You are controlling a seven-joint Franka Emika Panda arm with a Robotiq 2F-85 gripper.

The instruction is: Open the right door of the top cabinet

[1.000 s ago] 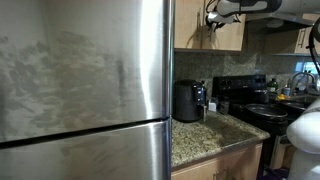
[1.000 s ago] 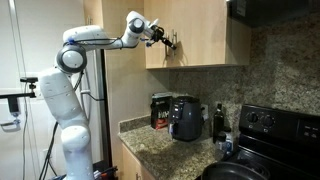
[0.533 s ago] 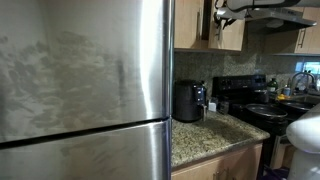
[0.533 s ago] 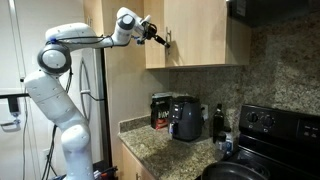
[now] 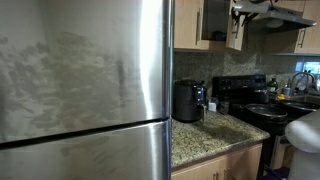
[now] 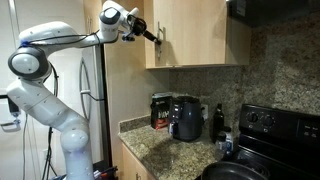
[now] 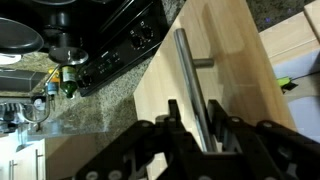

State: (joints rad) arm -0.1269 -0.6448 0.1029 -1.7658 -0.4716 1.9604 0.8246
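The top cabinet (image 6: 205,35) of light-tan wood hangs above the counter in both exterior views. Its right door (image 5: 237,36) stands swung partly out from the cabinet front; it fills the wrist view (image 7: 235,60) as a tan panel. The door's silver bar handle (image 7: 187,70) runs between my fingers. My gripper (image 7: 194,122) is shut on this handle, and it shows in both exterior views (image 6: 153,37) (image 5: 241,12). The twin left door (image 5: 190,25) stays closed.
A stainless fridge (image 5: 80,80) fills the foreground of an exterior view. A black appliance (image 6: 185,118) stands on the granite counter (image 6: 165,150). A black stove (image 6: 272,128) with pans sits beside it, below the door in the wrist view (image 7: 120,50).
My arm has pulled back away from the cabinet with the handle in its grip. The right door has swung further out from the cabinet front.
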